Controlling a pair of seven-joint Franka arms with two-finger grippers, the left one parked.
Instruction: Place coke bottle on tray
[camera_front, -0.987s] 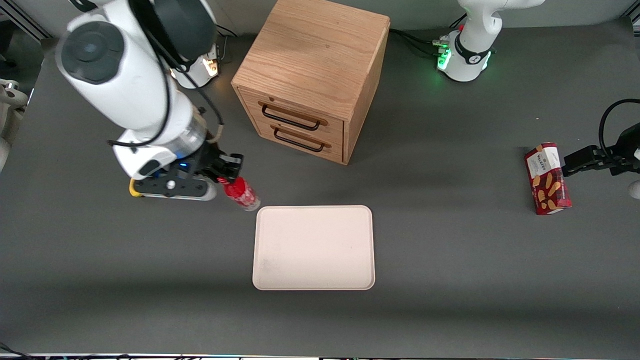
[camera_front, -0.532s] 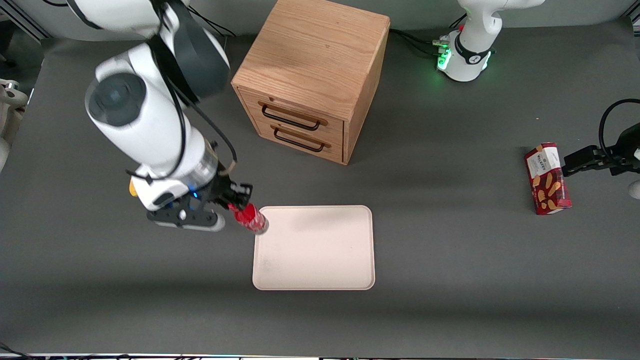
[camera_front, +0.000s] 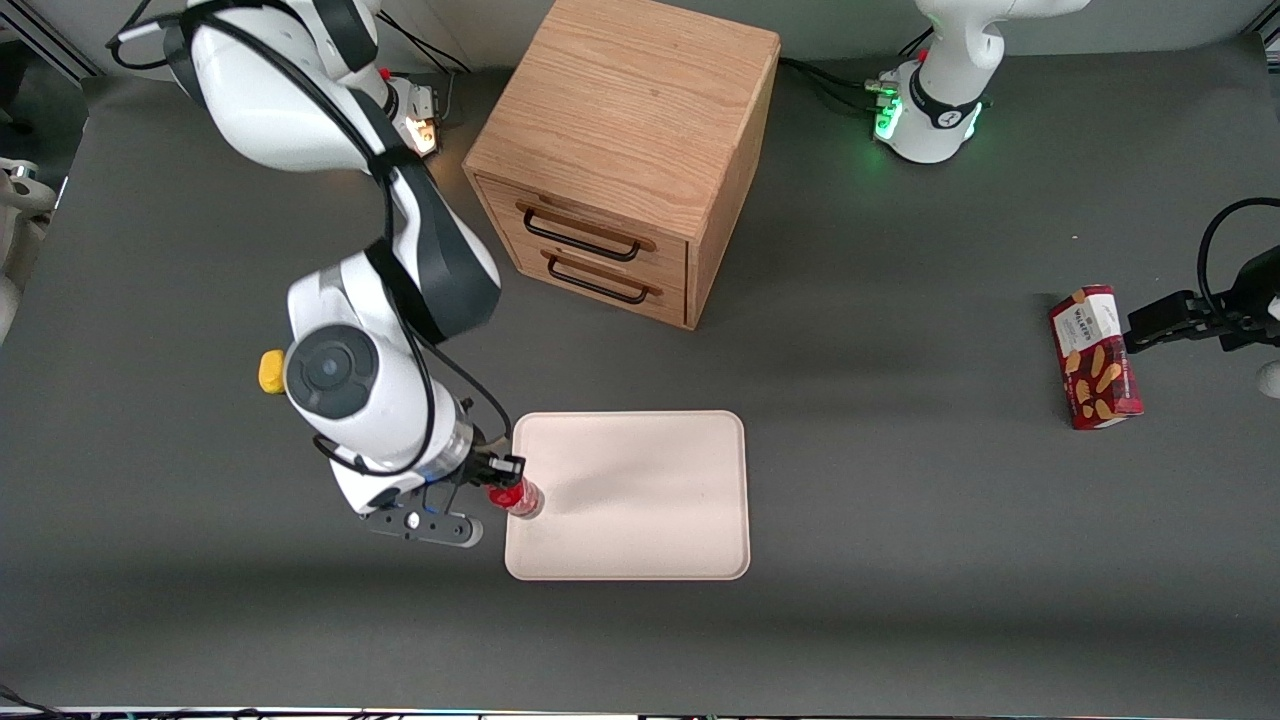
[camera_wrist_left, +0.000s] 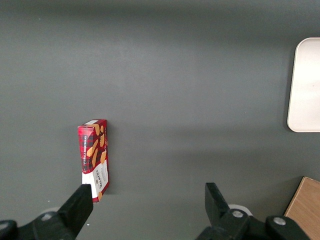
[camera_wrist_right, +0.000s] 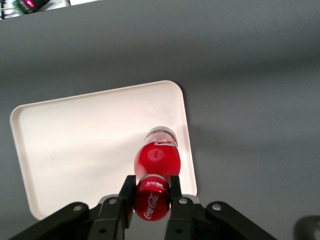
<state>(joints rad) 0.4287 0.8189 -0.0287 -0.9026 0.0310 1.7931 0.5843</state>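
My right gripper (camera_front: 503, 483) (camera_wrist_right: 149, 194) is shut on the red cap of the coke bottle (camera_front: 518, 497) (camera_wrist_right: 156, 160). The bottle hangs upright from the fingers, its clear base just over the edge of the cream-white tray (camera_front: 640, 500) (camera_wrist_right: 75, 145) that lies toward the working arm's end. I cannot tell whether the base touches the tray surface. The rest of the tray is bare.
A wooden drawer cabinet (camera_front: 625, 150) stands farther from the front camera than the tray. A small yellow object (camera_front: 271, 371) lies on the table beside the working arm. A red snack box (camera_front: 1095, 357) (camera_wrist_left: 94, 154) lies toward the parked arm's end.
The right arm has carried the bottle nearer the front camera and over the tray's edge, and has lowered. The yellow object beside the arm has come fully into sight.
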